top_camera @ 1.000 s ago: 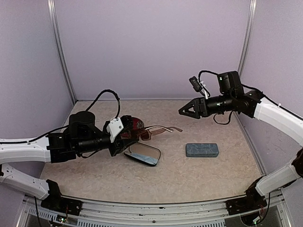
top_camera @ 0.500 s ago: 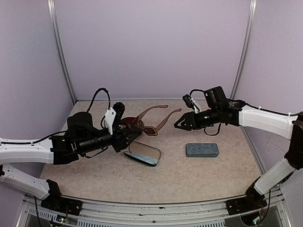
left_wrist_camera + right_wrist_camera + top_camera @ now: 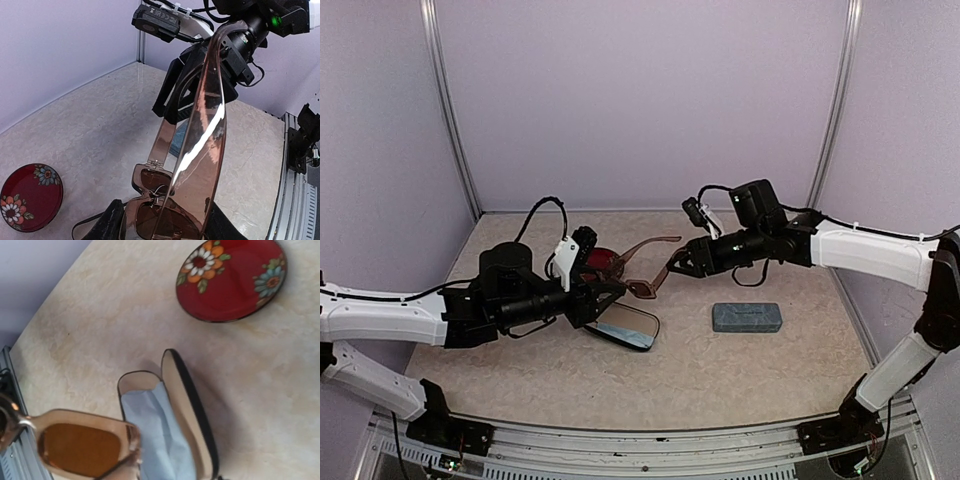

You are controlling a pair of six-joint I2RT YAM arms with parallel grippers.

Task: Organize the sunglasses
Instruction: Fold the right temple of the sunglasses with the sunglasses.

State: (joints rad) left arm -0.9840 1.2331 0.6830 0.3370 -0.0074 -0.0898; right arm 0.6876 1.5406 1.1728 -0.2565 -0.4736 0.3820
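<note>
Two oblong cases lie nearest on the beige mottled table [image 3: 720, 385]: an open black hard case [image 3: 623, 326] left of centre with a light-blue cloth [image 3: 150, 440] inside, and a shut grey-blue case [image 3: 747, 317] well to its right. Just beyond the open case, the left gripper [image 3: 608, 291] reaches in from the left. Its fingers are clamped on the front of the reddish-brown plastic sunglasses [image 3: 200, 150], held off the table with both thin arms unfolded toward the right. The right gripper [image 3: 676, 265] sits at the tip of one arm, fingers partly spread around it; whether they pinch it cannot be told. Farther back, a round red flowered plate [image 3: 230, 280] rests on the table.
</note>
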